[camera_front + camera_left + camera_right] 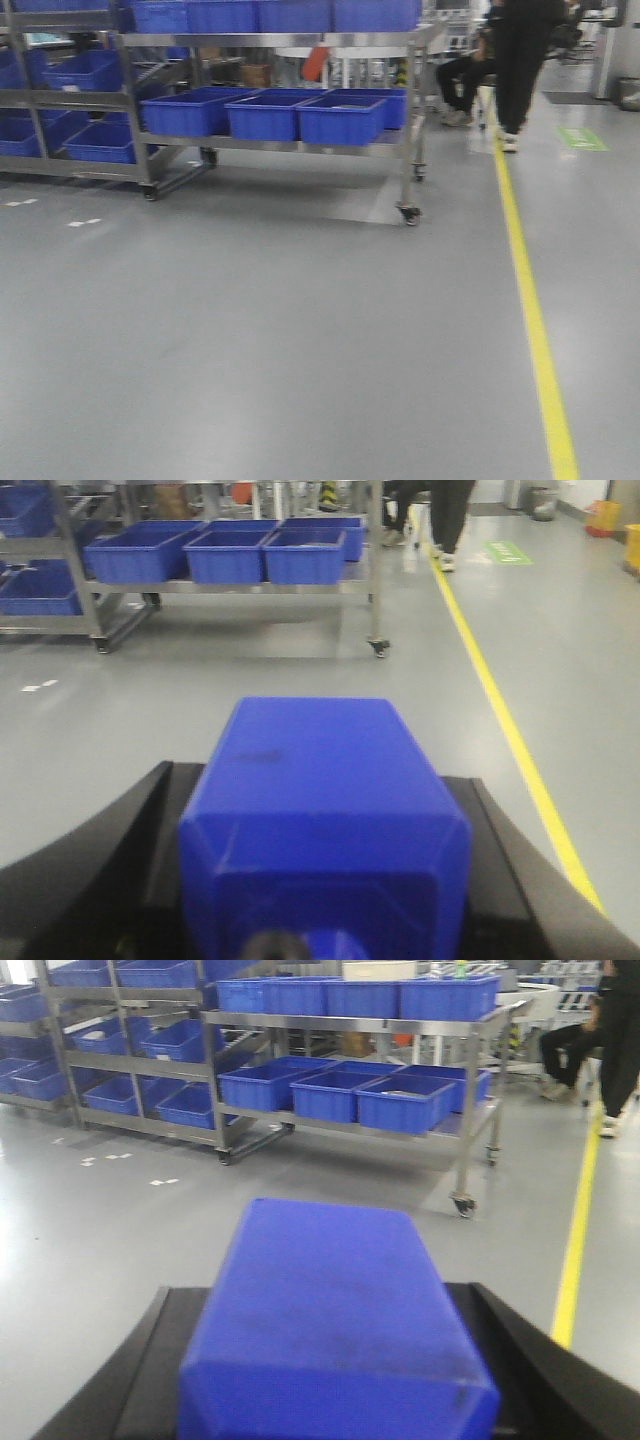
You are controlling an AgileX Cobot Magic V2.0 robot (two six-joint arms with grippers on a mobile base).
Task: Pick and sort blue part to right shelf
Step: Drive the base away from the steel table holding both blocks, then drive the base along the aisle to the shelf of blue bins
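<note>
In the left wrist view a blue part [320,790], a boxy plastic block, fills the space between black fingers [140,830], and my left gripper [315,780] is shut on it. The right wrist view shows a similar blue part [330,1310] with my right gripper [325,1295] shut on it between black fingers [510,1360]. Neither gripper appears in the front view. The right shelf [405,150] is a grey steel rack on castors carrying large blue bins [340,118]. It stands some way ahead across the floor and also shows as the rack [375,580] and the rack [470,1110].
A second rack of blue bins [70,100] stands left of the wheeled one. A yellow floor line [530,310] runs along the right. A person in black [520,70] stands on that line beyond the shelf, with another seated behind. Grey floor [250,330] lies between me and the racks.
</note>
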